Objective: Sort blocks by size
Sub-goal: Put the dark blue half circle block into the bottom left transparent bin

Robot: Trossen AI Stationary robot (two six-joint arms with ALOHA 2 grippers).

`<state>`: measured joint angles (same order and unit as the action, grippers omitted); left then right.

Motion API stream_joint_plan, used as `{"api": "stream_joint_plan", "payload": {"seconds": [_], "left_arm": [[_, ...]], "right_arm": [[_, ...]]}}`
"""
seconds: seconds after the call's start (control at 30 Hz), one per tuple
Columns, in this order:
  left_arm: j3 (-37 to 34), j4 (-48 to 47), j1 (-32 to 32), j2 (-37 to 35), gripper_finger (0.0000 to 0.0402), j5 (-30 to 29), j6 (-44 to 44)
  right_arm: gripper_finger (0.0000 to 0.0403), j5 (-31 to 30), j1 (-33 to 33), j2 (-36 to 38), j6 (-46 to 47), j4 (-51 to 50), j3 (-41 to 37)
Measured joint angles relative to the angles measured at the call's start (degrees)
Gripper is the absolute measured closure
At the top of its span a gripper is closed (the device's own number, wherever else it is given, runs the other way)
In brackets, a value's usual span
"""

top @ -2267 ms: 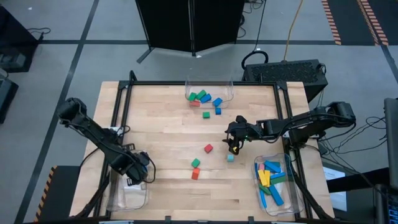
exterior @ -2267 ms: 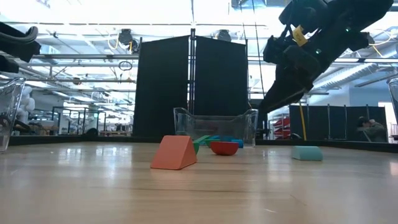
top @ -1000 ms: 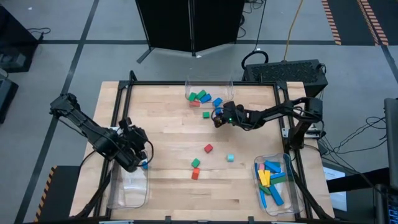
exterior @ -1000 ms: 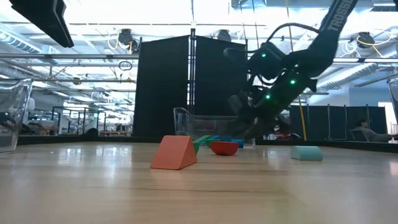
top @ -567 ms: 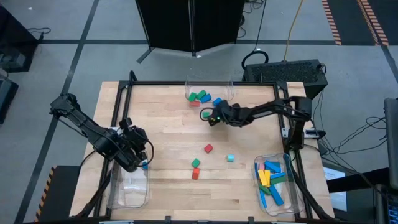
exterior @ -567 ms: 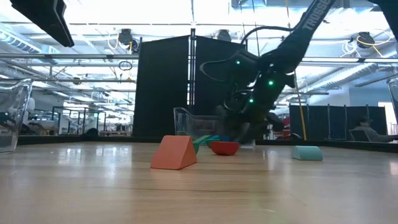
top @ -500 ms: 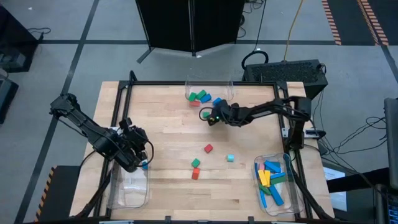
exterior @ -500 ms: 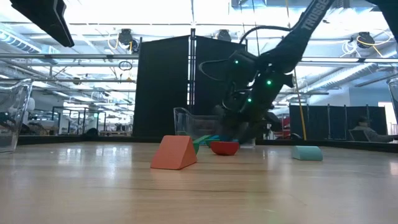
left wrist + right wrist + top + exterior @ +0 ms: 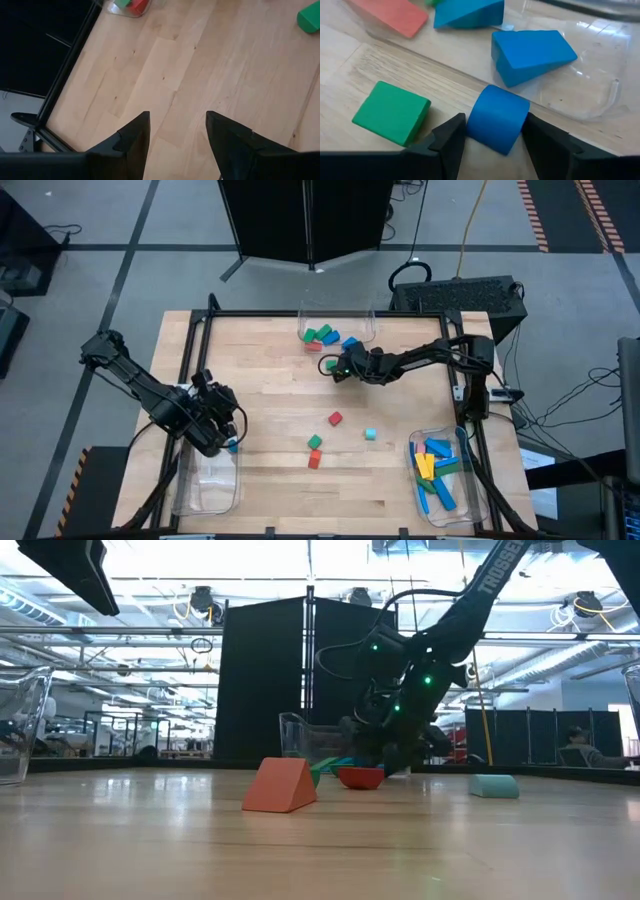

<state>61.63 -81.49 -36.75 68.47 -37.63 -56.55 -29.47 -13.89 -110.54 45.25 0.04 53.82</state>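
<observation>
My right gripper (image 9: pixel 492 132) half open around blue block (image 9: pixel 498 118), no squeeze yet. Next I pinch, lift. Left gripper (image 9: pixel 175 130) open, empty, waiting.

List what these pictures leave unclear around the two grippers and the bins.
- Right gripper: wrist view shows the rounded blue block between its fingers; contact unclear.
- Left clear plastic bin: high view, arm hides part; contents indiscernible.
- Back clear bin: low view, right arm covers its blocks.
</observation>
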Motion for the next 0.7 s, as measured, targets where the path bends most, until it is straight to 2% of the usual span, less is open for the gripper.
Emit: {"api": "stream_joint_plan", "payload": {"seconds": [0.23, 0.47, 0.7], "left_arm": [[-0.02, 0.14, 0.00, 0.00, 0.0207, 0.01, -0.02], [0.00, 1.14, 0.00, 0.00, 0.0207, -1.03, 0.11], [-0.01, 6.91, 0.00, -0.02, 0.0207, -1.79, 6.85]], "right_arm": [[0.0276, 0.66, 0.06, 0.02, -0.28, -0.15, 0.00], [0.0272, 1.55, 1.45, 0.90, -1.27, -1.30, -0.04], [0.0274, 3.99, 5.65, 4.27, -2.64, -3.45, -0.11]]}}
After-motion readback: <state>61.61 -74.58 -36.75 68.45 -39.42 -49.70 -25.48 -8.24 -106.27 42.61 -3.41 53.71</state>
